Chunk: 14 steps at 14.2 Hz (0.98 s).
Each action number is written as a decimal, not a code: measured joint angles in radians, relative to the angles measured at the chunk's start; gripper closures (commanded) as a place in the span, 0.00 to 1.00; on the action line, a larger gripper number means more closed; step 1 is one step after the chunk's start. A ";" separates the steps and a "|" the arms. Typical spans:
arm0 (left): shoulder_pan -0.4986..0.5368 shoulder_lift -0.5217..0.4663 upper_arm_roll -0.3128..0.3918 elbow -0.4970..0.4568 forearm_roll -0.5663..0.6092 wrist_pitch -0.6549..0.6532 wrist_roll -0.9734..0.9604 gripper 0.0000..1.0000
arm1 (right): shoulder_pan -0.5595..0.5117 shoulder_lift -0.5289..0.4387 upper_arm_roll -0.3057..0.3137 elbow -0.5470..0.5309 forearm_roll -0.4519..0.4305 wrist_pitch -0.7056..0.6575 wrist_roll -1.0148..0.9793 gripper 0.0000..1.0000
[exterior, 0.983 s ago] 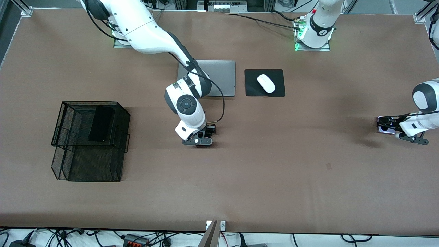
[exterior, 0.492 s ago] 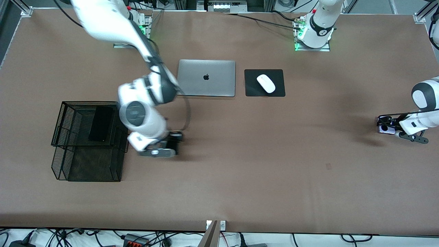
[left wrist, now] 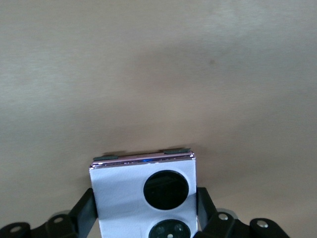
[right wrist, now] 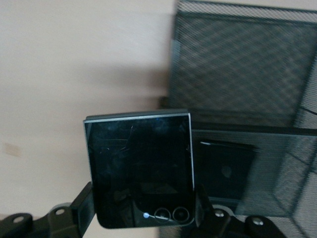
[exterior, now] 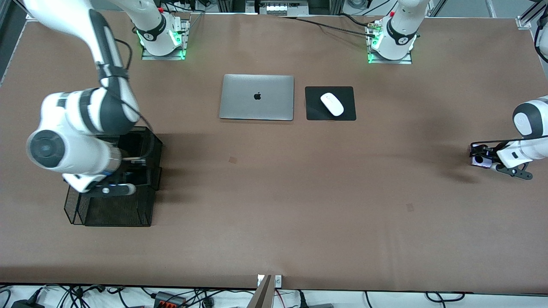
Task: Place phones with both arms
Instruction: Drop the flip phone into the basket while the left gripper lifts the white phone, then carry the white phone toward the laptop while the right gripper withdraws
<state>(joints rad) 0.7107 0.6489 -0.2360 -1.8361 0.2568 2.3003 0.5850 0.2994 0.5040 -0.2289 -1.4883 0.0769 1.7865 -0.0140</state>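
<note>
One brown table (exterior: 299, 205), cables (exterior: 171, 295) along its near edge

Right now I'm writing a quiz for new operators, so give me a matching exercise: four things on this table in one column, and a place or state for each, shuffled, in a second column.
Things:
1. lilac-white phone
2. black folded phone
3. white mouse
4. laptop

Places or states:
A. lid shut, flat on the table beside the mouse pad
B. on the black pad
C. between the left gripper's fingers, at the left arm's end of the table
D. clamped in the right gripper, over the mesh basket

Pairs: 1-C, 2-D, 3-B, 4-A
</note>
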 measured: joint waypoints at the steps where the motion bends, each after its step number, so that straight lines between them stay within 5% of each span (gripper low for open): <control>1: -0.021 -0.008 -0.002 0.001 -0.004 -0.032 -0.033 0.54 | -0.010 -0.003 -0.020 -0.023 -0.013 0.000 -0.027 0.73; 8: -0.355 -0.127 -0.009 0.096 -0.255 -0.384 -0.421 0.58 | -0.037 -0.029 -0.130 -0.122 -0.037 0.000 -0.075 0.73; 14: -0.685 -0.110 -0.010 0.246 -0.366 -0.411 -0.821 0.59 | -0.087 -0.031 -0.134 -0.160 -0.037 0.021 -0.093 0.70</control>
<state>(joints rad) 0.0252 0.5388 -0.2460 -1.5905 -0.1092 1.8893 -0.2361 0.2128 0.4731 -0.3626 -1.6486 0.0395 1.8074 -0.1068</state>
